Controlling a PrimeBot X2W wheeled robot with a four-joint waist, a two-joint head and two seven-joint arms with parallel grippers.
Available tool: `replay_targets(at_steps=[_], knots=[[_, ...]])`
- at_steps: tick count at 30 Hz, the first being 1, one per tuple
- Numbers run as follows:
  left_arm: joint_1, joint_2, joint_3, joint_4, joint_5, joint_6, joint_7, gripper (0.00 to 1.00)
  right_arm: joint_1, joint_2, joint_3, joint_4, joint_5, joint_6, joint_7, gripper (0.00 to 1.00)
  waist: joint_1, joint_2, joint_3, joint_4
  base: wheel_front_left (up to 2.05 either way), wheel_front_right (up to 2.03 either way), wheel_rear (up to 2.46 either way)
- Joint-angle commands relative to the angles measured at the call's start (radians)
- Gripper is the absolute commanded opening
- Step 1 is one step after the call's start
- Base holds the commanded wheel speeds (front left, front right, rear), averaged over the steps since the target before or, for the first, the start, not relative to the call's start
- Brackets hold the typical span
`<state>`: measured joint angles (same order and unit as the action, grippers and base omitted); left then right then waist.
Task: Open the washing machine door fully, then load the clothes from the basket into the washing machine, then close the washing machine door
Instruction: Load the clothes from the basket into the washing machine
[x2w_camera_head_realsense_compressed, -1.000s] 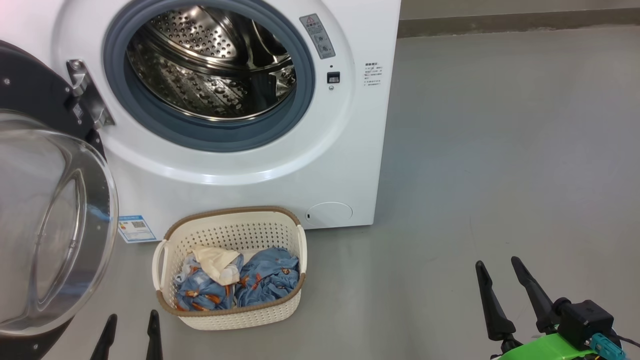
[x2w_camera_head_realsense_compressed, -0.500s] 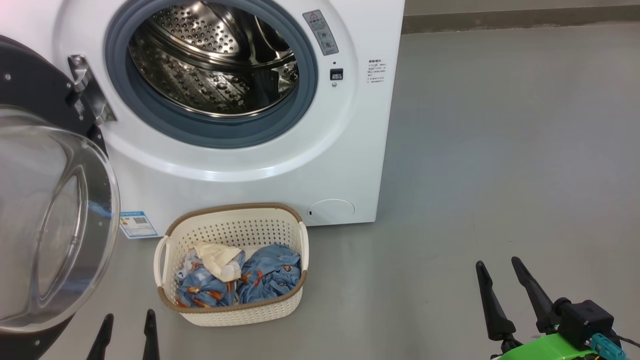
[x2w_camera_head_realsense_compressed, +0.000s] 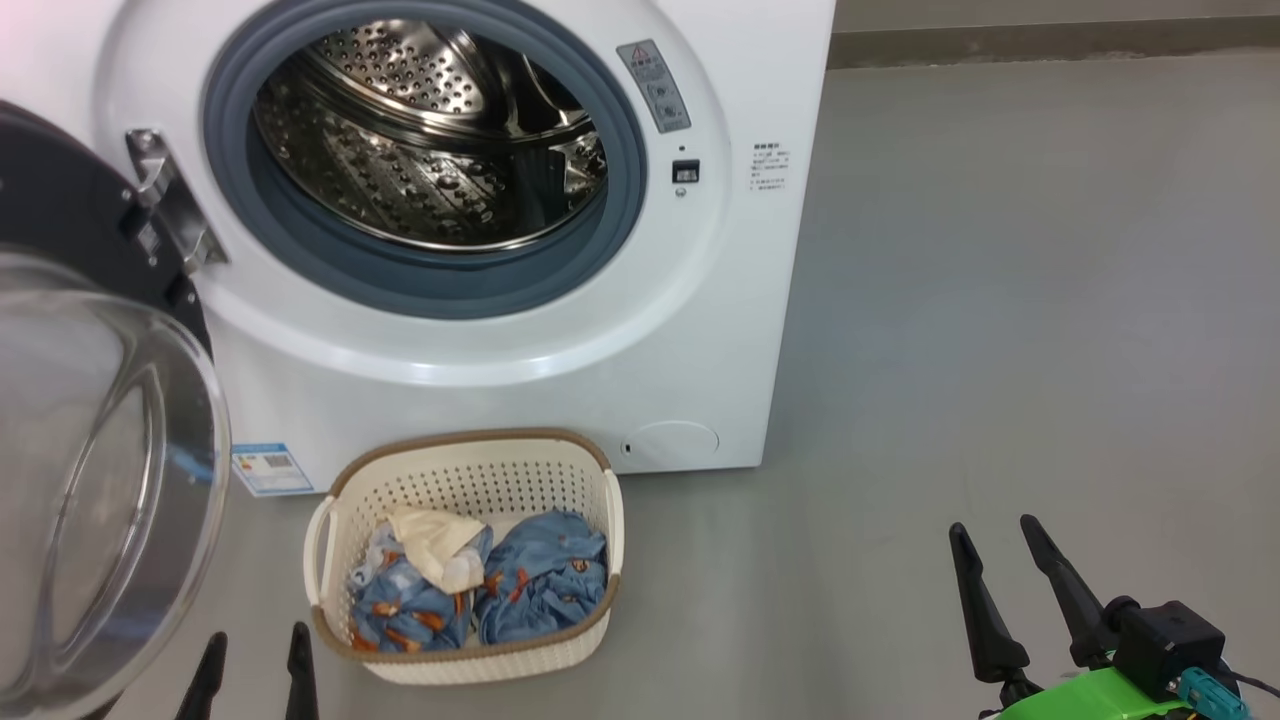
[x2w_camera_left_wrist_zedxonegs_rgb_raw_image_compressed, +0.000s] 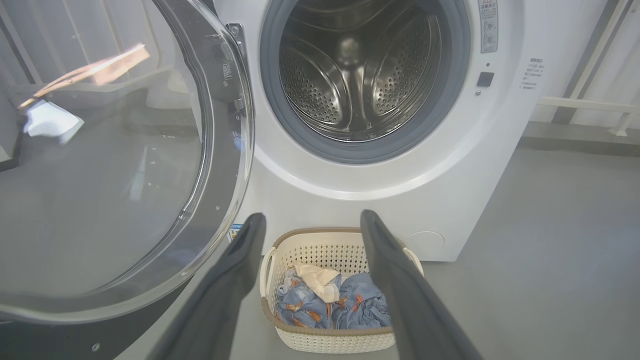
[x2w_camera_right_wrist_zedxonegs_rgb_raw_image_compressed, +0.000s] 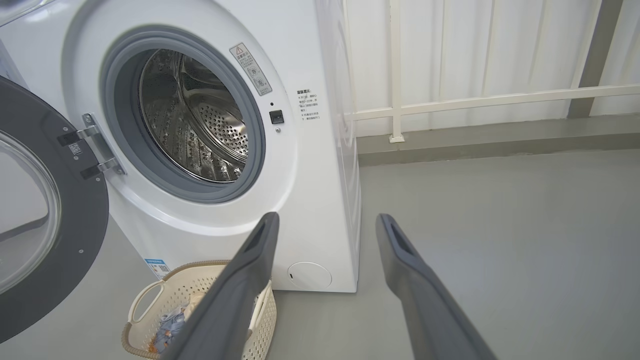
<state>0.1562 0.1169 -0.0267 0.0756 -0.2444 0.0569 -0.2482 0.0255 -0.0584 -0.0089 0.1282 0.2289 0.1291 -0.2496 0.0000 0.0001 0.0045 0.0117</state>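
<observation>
Left gripper (x2w_camera_head_realsense_compressed: 257, 640) and right gripper (x2w_camera_head_realsense_compressed: 994, 530) hover with fingers spread, holding nothing. The clothes (x2w_camera_head_realsense_compressed: 540, 585) lie in the basket (x2w_camera_head_realsense_compressed: 465, 440), just before the washing machine (x2w_camera_head_realsense_compressed: 720, 330); the washing machine door (x2w_camera_head_realsense_compressed: 60, 200) stands swung open.

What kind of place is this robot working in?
Most likely a laundry corner, perhaps a staged one: a white front-loading washing machine with its door swung open, a basket of clothes in front, and a bare grey floor with a white railed wall behind.
</observation>
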Motion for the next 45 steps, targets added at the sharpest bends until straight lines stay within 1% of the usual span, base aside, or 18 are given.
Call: replay_targets(at_steps=[1, 6, 15, 26, 34, 45], knots=[[-0.062, 0.011, 0.037, -0.02, 0.004, 0.002, -0.013, 1.0, -0.013, -0.002, 0.03, -0.022, -0.003, 0.002, -0.012, 1.0, 0.0, -0.0001, 0.002, 0.001, 2.09, -2.09, 0.0], [-0.073, 0.001, 0.057, -0.038, 0.011, 0.015, -0.013, 1.0, -0.018, -0.004, 0.032, -0.022, 0.002, 0.002, -0.012, 1.0, 0.0, -0.0001, 0.013, 0.005, 1.97, -1.97, 0.0], [-0.079, -0.011, 0.064, -0.029, 0.016, 0.006, -0.014, 1.0, -0.023, -0.005, 0.028, -0.019, 0.006, 0.002, -0.012, 1.0, 0.0, -0.0001, 0.023, 0.008, 1.05, -1.05, 0.0], [-0.079, -0.026, 0.065, -0.012, 0.02, -0.008, -0.014, 1.0, -0.023, -0.004, 0.032, -0.011, 0.005, 0.002, -0.012, 1.0, 0.0, -0.0001, 0.023, 0.012, 0.06, -0.06, 0.0], [-0.068, -0.029, 0.061, -0.011, 0.027, -0.03, -0.014, 1.0, -0.015, -0.004, 0.034, -0.004, 0.002, 0.002, -0.012, 1.0, 0.0, -0.0001, 0.009, 0.01, 0.0, 0.0, 0.0], [-0.056, -0.032, 0.061, -0.013, 0.035, -0.036, -0.014, 1.0, -0.007, -0.004, 0.032, -0.005, -0.001, 0.002, -0.012, 1.0, 0.0, -0.0001, 0.001, 0.008, 0.0, 0.0, 0.0]])
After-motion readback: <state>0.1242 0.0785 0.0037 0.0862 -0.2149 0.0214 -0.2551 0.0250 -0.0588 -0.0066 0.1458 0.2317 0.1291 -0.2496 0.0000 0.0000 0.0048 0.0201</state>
